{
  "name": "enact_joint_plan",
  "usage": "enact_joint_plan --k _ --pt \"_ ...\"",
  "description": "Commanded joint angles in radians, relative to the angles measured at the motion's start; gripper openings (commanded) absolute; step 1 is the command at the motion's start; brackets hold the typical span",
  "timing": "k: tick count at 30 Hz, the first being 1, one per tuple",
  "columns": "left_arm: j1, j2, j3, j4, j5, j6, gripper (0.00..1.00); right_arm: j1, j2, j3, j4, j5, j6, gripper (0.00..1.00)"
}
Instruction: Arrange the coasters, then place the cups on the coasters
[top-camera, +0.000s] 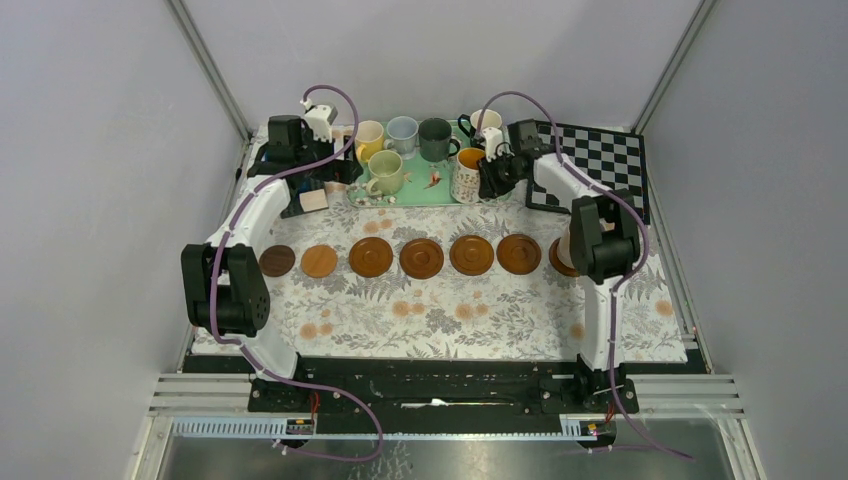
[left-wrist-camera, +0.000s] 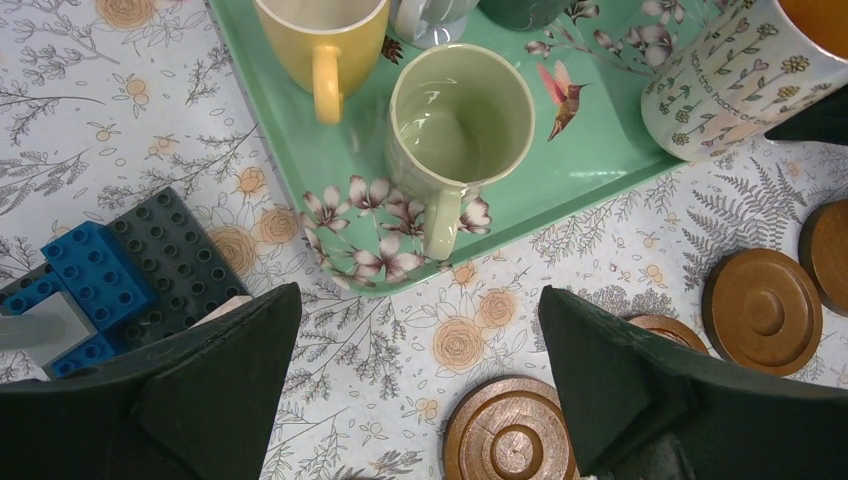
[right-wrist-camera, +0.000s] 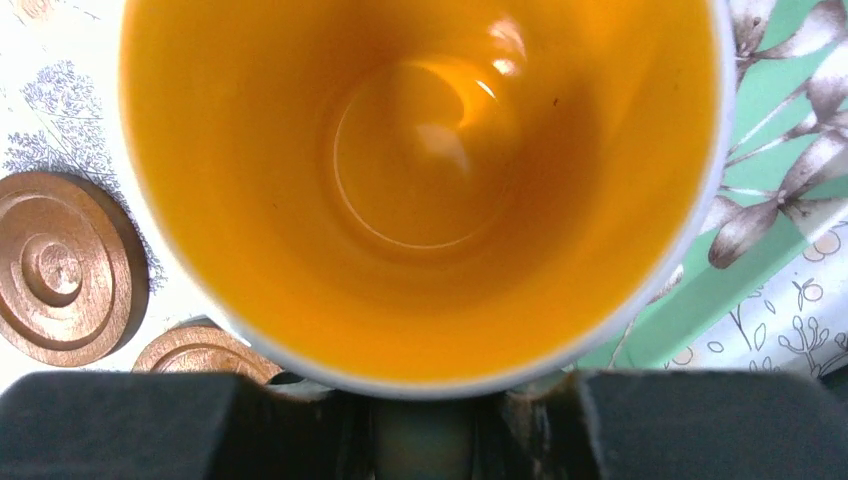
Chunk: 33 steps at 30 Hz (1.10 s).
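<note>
Currently, the right tool (right-wrist-camera: 432, 435) is clenched on the floral cup (right-wrist-camera: 420, 180) at its right side, where the handle appears to sit between the fingers. The cup's orange inside fills the right wrist view. This cup stands at the right front corner of the tray (top-camera: 415, 192), at the far side of the desk (top-camera: 450, 320). The left tool (left-wrist-camera: 418, 310) is released, jaws wide, over the desk just left of the tray, facing the pale green cup (left-wrist-camera: 460, 125). The yellow cup (top-camera: 369, 135), blue cup (top-camera: 402, 132), dark green cup (top-camera: 436, 138) and black cup (top-camera: 484, 120) stand farther back on the tray. Seven coasters (top-camera: 422, 258) lie in a row across the desk; the right arm (top-camera: 600, 240) partly hides the rightmost. Blocks (left-wrist-camera: 90, 275) lie left of the tray.
</note>
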<state>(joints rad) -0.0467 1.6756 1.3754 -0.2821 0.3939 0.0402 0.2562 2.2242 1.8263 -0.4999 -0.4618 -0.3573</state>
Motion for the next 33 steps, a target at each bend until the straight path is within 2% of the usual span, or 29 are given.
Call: enact_joint_plan --k 1,6,11,17,25,33 --pt "0.005 -0.015 0.059 0.019 0.012 0.018 0.99 -0.001 -0.194 -0.173 0.423 -0.033 0.081 0.00" --pt "0.005 -0.016 0.063 0.018 0.016 0.018 0.99 -0.002 -0.269 -0.291 0.608 -0.010 0.123 0.00" --pt "0.005 -0.012 0.072 0.015 0.023 0.018 0.99 -0.004 -0.365 -0.368 0.642 0.008 0.116 0.00" --pt "0.005 -0.012 0.069 0.018 0.030 0.006 0.99 -0.011 -0.575 -0.552 0.581 0.035 0.084 0.00" --pt "0.002 -0.011 0.064 0.019 0.007 -0.028 0.99 -0.011 -0.864 -0.831 0.446 0.161 0.133 0.00" --pt "-0.008 -0.008 0.059 0.018 0.015 -0.038 0.99 -0.011 -0.987 -1.021 0.438 0.228 0.117 0.00"
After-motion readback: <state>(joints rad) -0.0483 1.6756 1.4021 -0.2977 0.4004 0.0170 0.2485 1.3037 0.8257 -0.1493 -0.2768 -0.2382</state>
